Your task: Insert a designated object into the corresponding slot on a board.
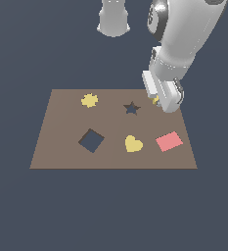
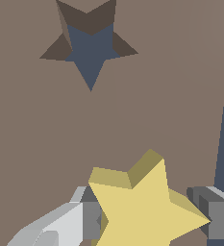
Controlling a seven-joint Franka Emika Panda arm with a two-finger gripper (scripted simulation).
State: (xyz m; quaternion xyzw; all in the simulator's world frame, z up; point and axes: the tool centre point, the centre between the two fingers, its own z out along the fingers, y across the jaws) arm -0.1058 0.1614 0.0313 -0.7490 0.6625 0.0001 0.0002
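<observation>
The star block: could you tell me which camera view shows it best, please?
The wrist view: the star block fills the foreground between the gripper fingers. In the exterior view only a yellow sliver shows beneath the arm.

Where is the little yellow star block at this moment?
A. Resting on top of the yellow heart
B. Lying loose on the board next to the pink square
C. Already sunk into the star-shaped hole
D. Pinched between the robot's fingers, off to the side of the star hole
D: in the wrist view the star block sits between the gripper's fingers, while the star-shaped hole is empty.
</observation>
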